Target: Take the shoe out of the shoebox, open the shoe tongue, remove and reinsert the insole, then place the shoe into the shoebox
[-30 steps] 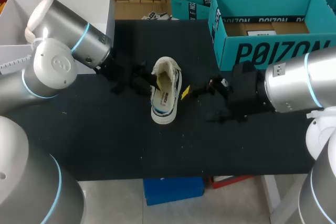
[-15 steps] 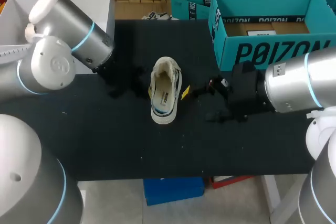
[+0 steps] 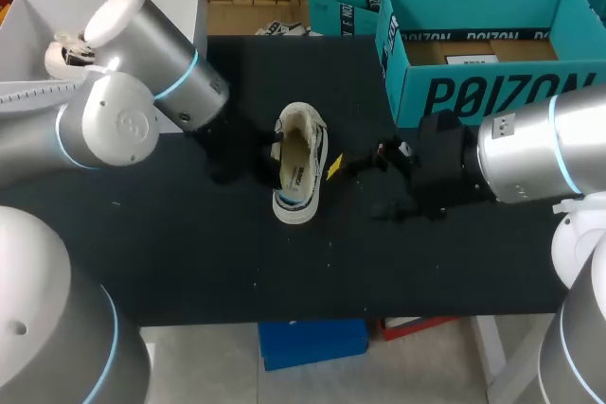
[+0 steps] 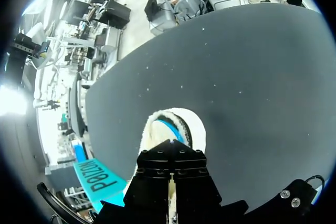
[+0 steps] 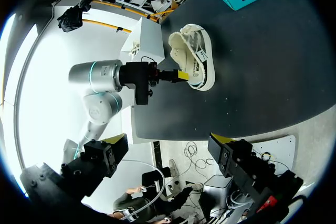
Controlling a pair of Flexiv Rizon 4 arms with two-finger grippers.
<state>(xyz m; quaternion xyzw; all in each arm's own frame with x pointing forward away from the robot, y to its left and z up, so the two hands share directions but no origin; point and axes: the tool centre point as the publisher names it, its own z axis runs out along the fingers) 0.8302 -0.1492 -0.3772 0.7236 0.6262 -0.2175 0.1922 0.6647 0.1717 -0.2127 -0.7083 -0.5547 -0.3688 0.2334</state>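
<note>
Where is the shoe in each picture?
Head view: the shoe stands in the middle of the black table, near the teal shoebox.
Left wrist view: the shoe peeks out just ahead of the left gripper, with the shoebox off to one side.
Right wrist view: the shoe lies far ahead, with the left gripper at its side.
Shared landmark: the teal shoebox.

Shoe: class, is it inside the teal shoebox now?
No, the shoe stands on the black table, outside the shoebox.
</note>
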